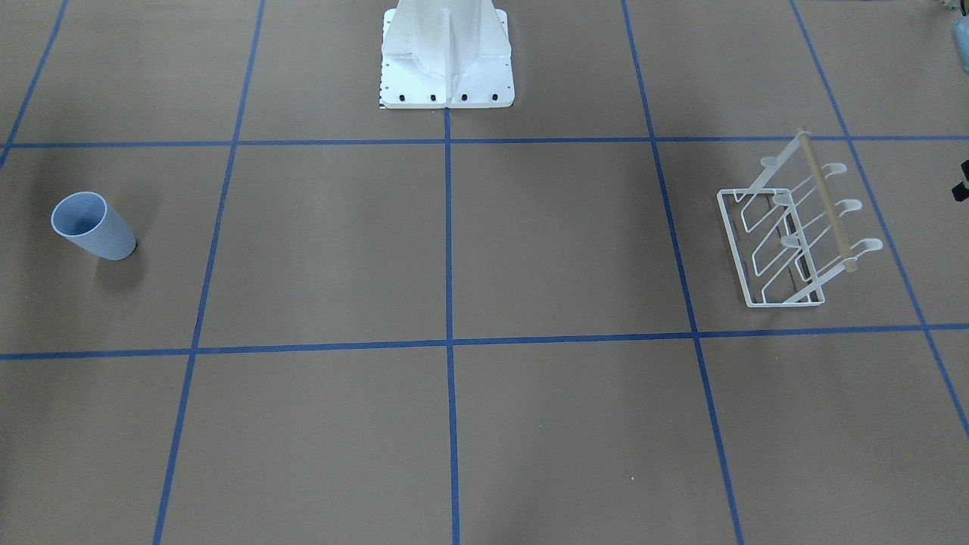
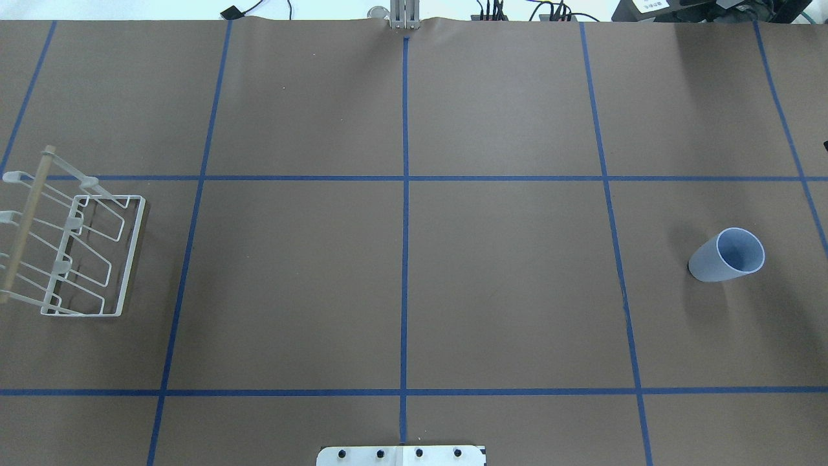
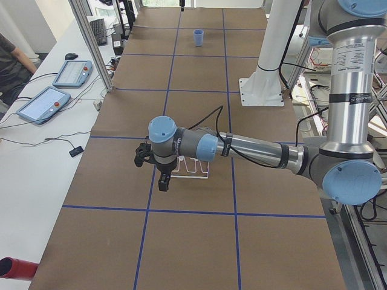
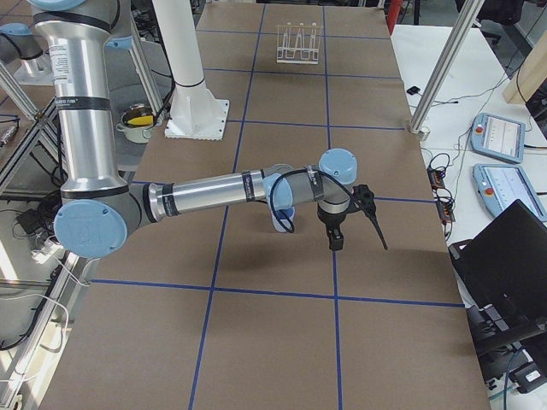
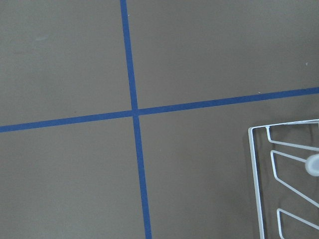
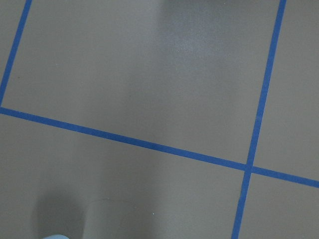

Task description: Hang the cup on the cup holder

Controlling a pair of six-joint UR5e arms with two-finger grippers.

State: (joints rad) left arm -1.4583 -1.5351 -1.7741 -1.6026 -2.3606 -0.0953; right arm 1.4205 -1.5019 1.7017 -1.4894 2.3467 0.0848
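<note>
Here the cup [image 1: 95,227] stands upright, well apart from the cup holder [image 1: 792,241].

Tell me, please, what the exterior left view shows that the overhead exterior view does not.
Only exterior left: the left gripper above the table, and two tablets beside the table. Only overhead exterior: the wooden bar of the cup holder. Both: the cup, upright, far from the cup holder.
</note>
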